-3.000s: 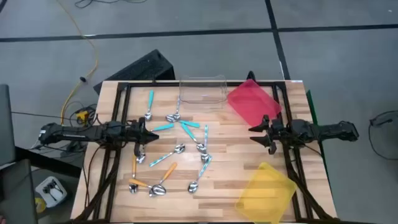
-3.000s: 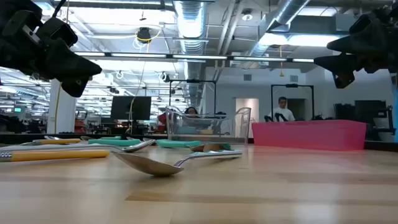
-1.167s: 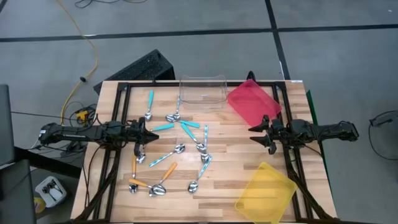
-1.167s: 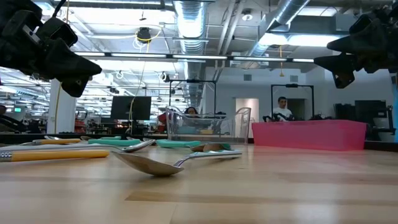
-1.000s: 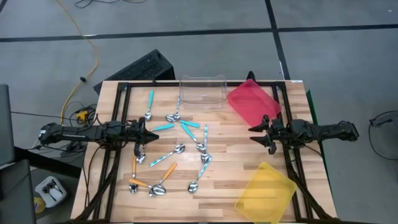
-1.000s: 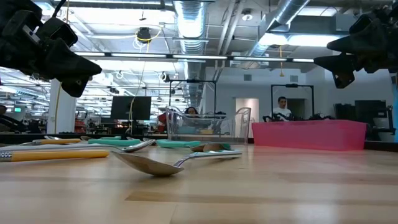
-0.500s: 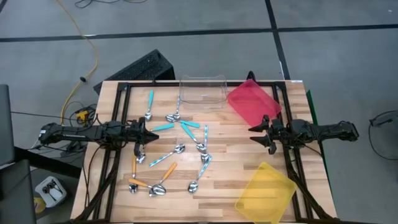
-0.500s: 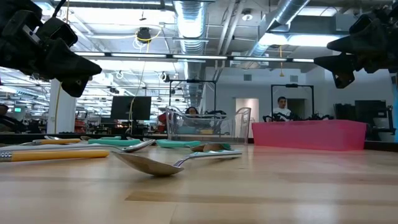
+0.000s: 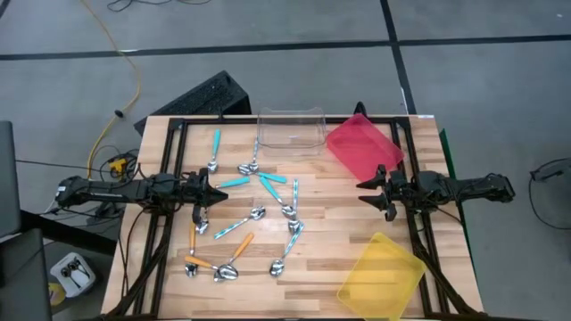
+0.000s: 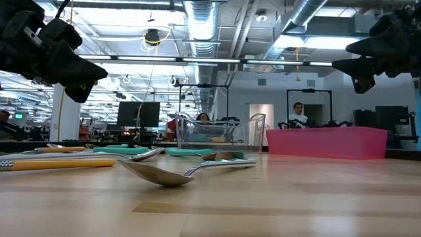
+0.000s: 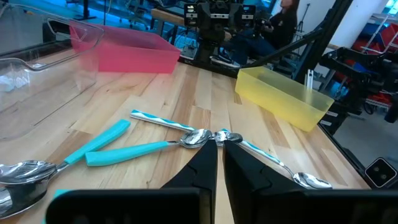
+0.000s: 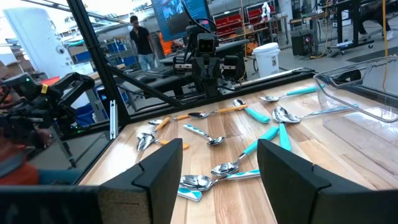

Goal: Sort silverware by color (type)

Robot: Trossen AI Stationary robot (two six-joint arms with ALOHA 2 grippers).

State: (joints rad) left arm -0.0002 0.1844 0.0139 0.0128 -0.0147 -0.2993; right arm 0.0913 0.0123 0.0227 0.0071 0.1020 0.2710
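Note:
Several small spoons with shiny bowls lie flat and scattered on the wooden table's middle [image 9: 254, 214]. Some have teal handles [image 9: 234, 182], some striped light-blue handles [image 9: 234, 226], and some orange handles [image 9: 241, 243]. My left gripper [image 9: 212, 190] hovers shut and empty at the left side of the spoons; its wrist view [image 11: 219, 138] shows its fingers nearly touching above a teal spoon [image 11: 127, 152]. My right gripper [image 9: 364, 187] hovers open and empty to the right of the spoons; its wrist view [image 12: 221, 149] shows the spoons [image 12: 217, 169] ahead of it.
A clear tray [image 9: 290, 132] stands at the far middle, a red tray [image 9: 364, 144] at the far right and a yellow tray [image 9: 382, 275] at the near right. Bare wood lies between the spoons and the yellow tray. People show in the room beyond the table [image 10: 299, 115].

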